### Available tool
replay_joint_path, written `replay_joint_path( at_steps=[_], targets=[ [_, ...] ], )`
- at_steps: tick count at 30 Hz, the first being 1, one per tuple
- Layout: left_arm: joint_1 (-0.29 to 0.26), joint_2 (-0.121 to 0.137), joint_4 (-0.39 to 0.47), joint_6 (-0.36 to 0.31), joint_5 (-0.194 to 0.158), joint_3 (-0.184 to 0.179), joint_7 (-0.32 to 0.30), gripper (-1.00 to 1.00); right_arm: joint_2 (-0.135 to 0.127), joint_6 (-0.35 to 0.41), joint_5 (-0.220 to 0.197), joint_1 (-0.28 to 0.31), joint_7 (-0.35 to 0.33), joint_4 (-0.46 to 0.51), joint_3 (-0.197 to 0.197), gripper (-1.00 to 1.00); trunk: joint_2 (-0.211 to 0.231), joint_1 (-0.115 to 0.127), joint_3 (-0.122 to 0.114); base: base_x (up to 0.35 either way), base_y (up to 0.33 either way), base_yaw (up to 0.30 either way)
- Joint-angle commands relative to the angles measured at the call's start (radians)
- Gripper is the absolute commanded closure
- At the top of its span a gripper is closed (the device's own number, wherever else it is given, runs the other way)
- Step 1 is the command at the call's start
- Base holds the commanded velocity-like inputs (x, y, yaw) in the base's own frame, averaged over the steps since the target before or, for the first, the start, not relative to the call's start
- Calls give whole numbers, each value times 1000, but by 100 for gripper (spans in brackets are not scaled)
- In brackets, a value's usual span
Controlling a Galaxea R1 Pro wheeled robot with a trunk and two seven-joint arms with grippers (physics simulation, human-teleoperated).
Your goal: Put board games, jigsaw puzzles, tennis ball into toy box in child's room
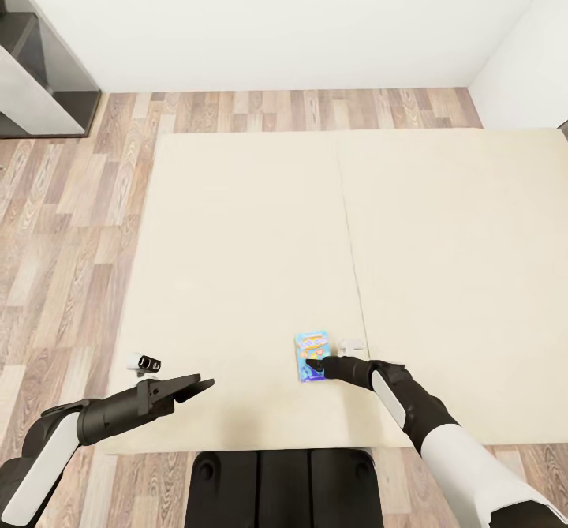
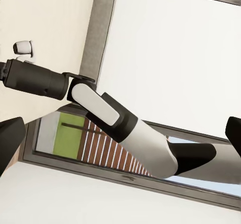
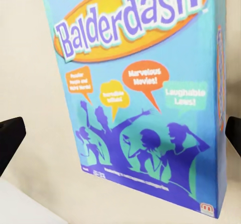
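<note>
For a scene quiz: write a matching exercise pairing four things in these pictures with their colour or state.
Column 1:
1. board game
2. bed
3. left gripper
4. floor

Column 2:
A. plain beige, in two sections
B. wood planks
C. small blue box, "Balderdash" on its lid, lying flat
D. hovering over the bed's near edge, holding nothing

Pairs: 1-C, 2-A, 3-D, 4-B

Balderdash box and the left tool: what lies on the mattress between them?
Nothing: in the head view, only bare beige mattress separates the blue Balderdash box from the left tool. The right tool is already at the box.
</note>
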State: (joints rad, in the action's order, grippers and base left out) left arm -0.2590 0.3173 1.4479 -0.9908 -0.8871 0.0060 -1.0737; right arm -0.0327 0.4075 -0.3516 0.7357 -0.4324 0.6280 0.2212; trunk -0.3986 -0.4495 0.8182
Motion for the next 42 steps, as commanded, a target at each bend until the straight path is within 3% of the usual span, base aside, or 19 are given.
replay_joint_path(
  at_steps=[1, 42],
  targets=[
    [0, 0, 0, -5, -1, 0, -2, -100, -1, 5, -7, 0, 1, 1, 4, -100, -1, -1, 1, 0, 11, 0],
    [0, 0, 0, -5, -1, 0, -2, -100, 0, -3, -9, -1, 14, 4, 4, -100, -1, -1, 1, 0, 20, 0]
  ],
)
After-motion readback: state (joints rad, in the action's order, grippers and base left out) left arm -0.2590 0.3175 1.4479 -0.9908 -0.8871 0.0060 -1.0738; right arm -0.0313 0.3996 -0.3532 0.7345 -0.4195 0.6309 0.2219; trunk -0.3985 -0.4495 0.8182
